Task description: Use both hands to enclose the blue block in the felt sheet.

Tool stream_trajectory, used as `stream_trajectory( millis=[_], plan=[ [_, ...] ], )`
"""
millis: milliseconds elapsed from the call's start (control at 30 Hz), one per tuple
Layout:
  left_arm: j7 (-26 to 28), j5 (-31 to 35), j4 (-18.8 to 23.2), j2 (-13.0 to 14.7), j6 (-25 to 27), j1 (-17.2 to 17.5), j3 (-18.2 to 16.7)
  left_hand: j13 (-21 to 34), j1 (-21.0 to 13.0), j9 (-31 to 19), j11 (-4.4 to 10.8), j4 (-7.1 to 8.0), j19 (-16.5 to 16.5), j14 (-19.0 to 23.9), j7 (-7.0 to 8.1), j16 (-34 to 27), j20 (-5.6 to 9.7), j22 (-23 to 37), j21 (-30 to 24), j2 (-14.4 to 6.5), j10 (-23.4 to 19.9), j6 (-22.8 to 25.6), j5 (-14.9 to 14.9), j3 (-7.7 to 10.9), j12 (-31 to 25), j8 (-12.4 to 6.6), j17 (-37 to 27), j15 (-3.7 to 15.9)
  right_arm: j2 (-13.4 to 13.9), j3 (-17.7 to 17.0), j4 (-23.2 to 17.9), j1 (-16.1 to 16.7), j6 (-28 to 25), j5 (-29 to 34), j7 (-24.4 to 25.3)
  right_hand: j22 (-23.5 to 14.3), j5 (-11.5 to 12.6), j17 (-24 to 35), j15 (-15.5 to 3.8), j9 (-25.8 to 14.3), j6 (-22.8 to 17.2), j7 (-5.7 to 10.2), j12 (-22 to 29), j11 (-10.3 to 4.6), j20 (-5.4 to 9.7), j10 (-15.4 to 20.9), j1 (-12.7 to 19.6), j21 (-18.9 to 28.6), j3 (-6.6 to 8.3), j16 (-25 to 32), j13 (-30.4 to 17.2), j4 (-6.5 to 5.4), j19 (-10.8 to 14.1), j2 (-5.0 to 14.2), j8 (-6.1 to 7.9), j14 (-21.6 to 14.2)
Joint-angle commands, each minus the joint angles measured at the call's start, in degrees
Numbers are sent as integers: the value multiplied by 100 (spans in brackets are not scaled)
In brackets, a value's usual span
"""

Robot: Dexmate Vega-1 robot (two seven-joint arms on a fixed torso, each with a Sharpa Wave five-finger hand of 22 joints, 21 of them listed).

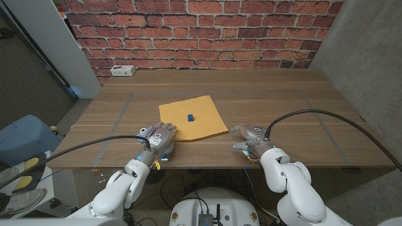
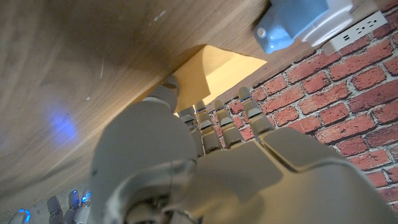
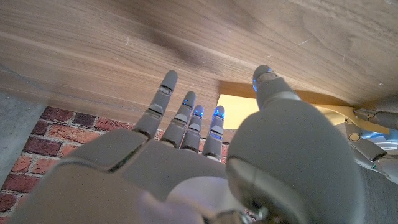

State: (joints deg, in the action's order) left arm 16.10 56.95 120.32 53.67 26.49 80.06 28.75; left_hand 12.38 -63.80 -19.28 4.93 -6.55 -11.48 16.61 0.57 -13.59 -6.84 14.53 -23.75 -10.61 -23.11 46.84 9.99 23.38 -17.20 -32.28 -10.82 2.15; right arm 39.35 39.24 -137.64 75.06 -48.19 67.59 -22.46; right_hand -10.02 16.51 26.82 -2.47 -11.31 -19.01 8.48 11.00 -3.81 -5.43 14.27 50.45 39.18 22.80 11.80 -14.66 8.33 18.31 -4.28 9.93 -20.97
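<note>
While blue block (image 1: 190, 116) sits near the middle of the felt sheet (image 1: 204, 125) on the surface (image 1: 282, 107), left hand (image 1: 158, 139) rests at the sheet's near-left corner, fingers spread, holding the sheet's edge. Right hand (image 1: 250, 139) is just beside the near-right corner, fingers apart, empty.

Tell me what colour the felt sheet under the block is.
The felt sheet is yellow-orange, a mustard tone. It shows best in the head view.
</note>
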Motion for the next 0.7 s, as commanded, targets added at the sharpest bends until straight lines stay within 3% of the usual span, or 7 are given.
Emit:
stream_trajectory(
  millis=[33,233,500,700],
  plan=[
    [612,-645,105,327,-465,29,-119,50,66,25,10,11,69,-17,305,17,26,39,-43,35,-57,261,53,58,-39,-41,-21,403,-75,260,413,-108,300,313,781,-21,163,13,-332,-7,525,238,5,-141,69,-209,128,-30,74,39,-14,64,51,-21,-38,29],
    [372,-891,366,559,-579,55,-220,88,99,33,2,45,133,-73,305,52,1,60,-58,19,-30,220,96,78,-34,-33,-38,360,-198,308,808,-160,606,287,1589,-23,284,12,-463,-1,565,401,53,-268,122,-222,309,-33,167,92,-9,102,135,32,46,-69],
    [251,-1319,571,770,-769,165,-443,128,117,3,42,58,172,-95,344,76,9,83,-82,40,-95,240,149,88,-68,-74,-43,379,-302,401,1190,-358,856,253,2040,-24,467,-17,-603,-2,-93,401,204,-409,238,51,642,-50,293,134,7,135,241,36,286,-209],
    [110,-1454,705,885,-832,221,-514,161,123,-21,78,54,201,-123,346,103,22,102,-105,79,-91,275,195,84,-72,-114,-39,396,-359,478,1440,-545,994,253,2297,-26,501,-13,-633,2,-196,417,206,-452,277,55,702,-40,308,141,13,120,297,48,298,-221]
  ],
)
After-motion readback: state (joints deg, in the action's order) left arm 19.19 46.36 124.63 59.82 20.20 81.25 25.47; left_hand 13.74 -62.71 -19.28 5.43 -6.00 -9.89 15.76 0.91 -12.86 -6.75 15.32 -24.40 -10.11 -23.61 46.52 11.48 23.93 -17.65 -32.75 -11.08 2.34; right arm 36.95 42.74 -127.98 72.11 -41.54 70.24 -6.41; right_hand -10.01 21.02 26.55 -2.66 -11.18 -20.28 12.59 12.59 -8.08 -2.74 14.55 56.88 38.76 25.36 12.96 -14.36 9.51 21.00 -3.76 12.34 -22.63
